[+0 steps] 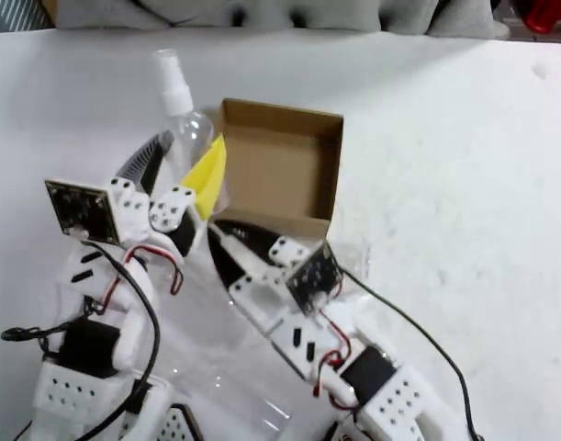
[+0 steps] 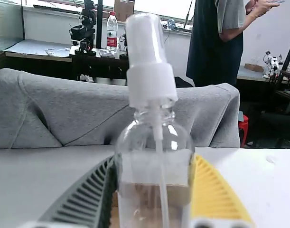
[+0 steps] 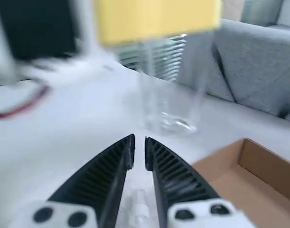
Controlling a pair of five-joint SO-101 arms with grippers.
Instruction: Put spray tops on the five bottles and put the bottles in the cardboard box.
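Your left tool [image 2: 154, 164] is clenched on a clear bottle [image 2: 154, 137], grey finger on one side and yellow on the other, and the bottle's white spray top [image 2: 149, 61] is on. Your right tool [image 3: 139, 142] has its black fingers drawn nearly together with nothing between them, and it sits low by the near wall of the cardboard box [image 1: 282, 165]. By my reading, this one bottle is capped and not yet boxed. The floor of the box shows bare cardboard from above, so the packing has hardly begun and the other four bottles remain. The high view places the bottle just beside the box, on your left arm's side, leaning over the white desk [image 1: 464, 138]. The left wrist view shows the spray top sitting straight on the neck. The right wrist view looks up at the bottle's base, lifted off the desk, with the box's corner to one side.
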